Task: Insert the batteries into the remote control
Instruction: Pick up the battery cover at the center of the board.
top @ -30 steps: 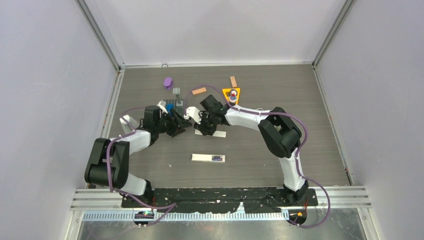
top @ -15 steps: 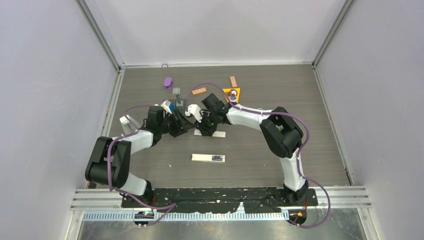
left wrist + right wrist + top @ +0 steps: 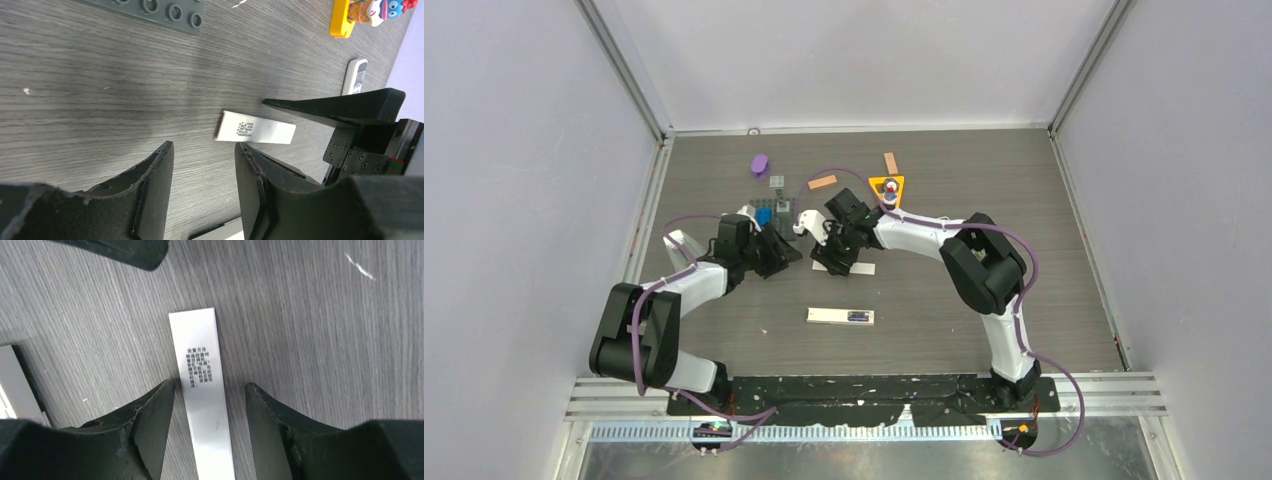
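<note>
1. Remote control point(image 3: 840, 316) lies flat on the counter point(image 3: 1064, 200), on the base side of both end effectors and apart from them. A dark patch shows in its right part, and I cannot tell whether that is a battery.
2. Beyond my right end effector point(image 3: 209, 385), the yellow triangular tray point(image 3: 341, 27) holds a small colourful figure point(image 3: 372, 9).
3. The wrist views and the top view show the white printed strip point(image 3: 202, 385). It lies flat between my right fingers, which stand parted on either side without touching it.
4. Left end effector point(image 3: 204, 147) is parted and empty, just beside that strip.

Remote control point(image 3: 355, 75), lower end hidden
</note>
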`<state>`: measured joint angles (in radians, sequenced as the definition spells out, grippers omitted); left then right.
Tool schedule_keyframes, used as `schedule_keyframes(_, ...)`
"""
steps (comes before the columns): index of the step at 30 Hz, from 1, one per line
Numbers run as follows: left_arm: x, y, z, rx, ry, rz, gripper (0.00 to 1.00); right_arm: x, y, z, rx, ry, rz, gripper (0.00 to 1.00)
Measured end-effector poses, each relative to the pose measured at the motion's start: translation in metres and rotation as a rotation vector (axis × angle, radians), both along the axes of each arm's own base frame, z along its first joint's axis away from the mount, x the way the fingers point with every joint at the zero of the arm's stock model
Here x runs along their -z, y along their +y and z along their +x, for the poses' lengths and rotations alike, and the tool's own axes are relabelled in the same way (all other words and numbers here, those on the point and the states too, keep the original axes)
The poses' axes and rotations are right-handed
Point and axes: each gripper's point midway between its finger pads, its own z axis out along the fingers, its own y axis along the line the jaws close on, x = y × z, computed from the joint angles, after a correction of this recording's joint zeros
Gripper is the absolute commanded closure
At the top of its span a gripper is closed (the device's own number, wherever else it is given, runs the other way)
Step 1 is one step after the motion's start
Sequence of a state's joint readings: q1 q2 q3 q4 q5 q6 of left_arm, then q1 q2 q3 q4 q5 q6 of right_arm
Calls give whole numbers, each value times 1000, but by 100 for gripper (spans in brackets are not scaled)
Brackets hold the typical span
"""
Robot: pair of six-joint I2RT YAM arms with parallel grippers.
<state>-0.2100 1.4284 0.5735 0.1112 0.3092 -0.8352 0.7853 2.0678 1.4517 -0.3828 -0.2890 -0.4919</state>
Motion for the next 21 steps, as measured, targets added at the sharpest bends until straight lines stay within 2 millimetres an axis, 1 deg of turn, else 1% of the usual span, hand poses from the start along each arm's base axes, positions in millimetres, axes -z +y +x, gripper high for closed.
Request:
schedule_keyframes(3, 3, 3, -2, -11, 13, 14, 52, 2, 4, 1, -7, -4, -6, 43)
schedule_keyframes(6, 4, 4, -2, -17, 19, 20, 52, 2, 8, 2, -10, 5, -23, 52)
schedule_keyframes(11, 5, 4, -2, -17, 20, 22, 50, 3, 11, 7, -3, 12, -52, 62)
schedule_keyframes(15, 3, 2, -2, -7, 13, 13, 47, 3, 9, 8, 5, 8, -68, 65)
schedule_keyframes(21, -10, -7, 6, 27, -60, -33, 45, 2, 10, 8, 24, 13, -51, 66)
